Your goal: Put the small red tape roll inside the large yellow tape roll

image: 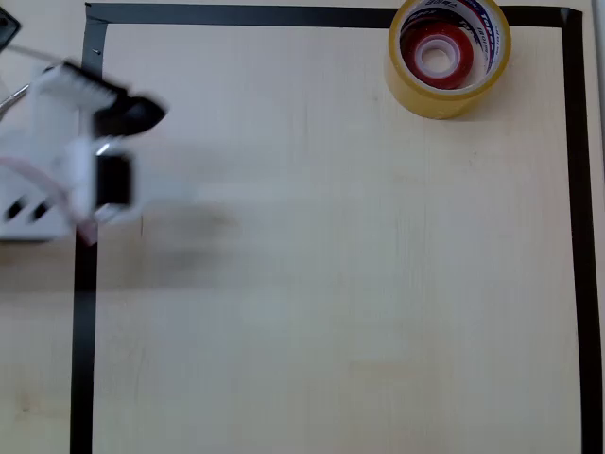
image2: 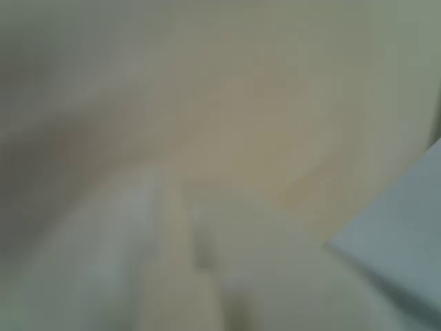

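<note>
The small red tape roll [image: 436, 43] lies flat inside the large yellow tape roll [image: 448, 55], which stands at the far right corner of the taped area in the overhead view. My white arm is at the left edge, far from both rolls and smeared by motion. My gripper [image: 163, 192] is a pale streak pointing right. In the wrist view its fingers [image2: 138, 262] are whitish blurs close together above the table; nothing shows between them, and the blur hides how far apart they are.
A black tape border [image: 83, 312] frames the light wooden table [image: 331, 284]. A pale grey slab [image2: 400, 255] shows at the right edge of the wrist view.
</note>
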### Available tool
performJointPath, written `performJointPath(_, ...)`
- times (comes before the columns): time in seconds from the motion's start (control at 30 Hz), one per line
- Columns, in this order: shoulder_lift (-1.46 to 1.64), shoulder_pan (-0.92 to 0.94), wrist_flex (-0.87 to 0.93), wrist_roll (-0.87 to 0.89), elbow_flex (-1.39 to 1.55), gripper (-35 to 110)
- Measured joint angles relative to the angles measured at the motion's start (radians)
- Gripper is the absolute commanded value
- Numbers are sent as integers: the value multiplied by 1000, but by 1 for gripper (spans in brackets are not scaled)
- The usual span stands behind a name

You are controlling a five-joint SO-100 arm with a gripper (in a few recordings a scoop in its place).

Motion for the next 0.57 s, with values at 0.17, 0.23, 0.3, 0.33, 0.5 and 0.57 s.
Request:
performJointPath(0.17,353,80,161,0,216,0)
performJointPath(0.23,494,92,230,-3,287,0)
performJointPath(0.3,644,91,298,-15,364,0)
performJointPath(0.33,712,100,330,-25,402,0)
performJointPath(0.5,824,144,408,-40,436,0)
performJointPath(0.57,833,149,408,-40,436,0)
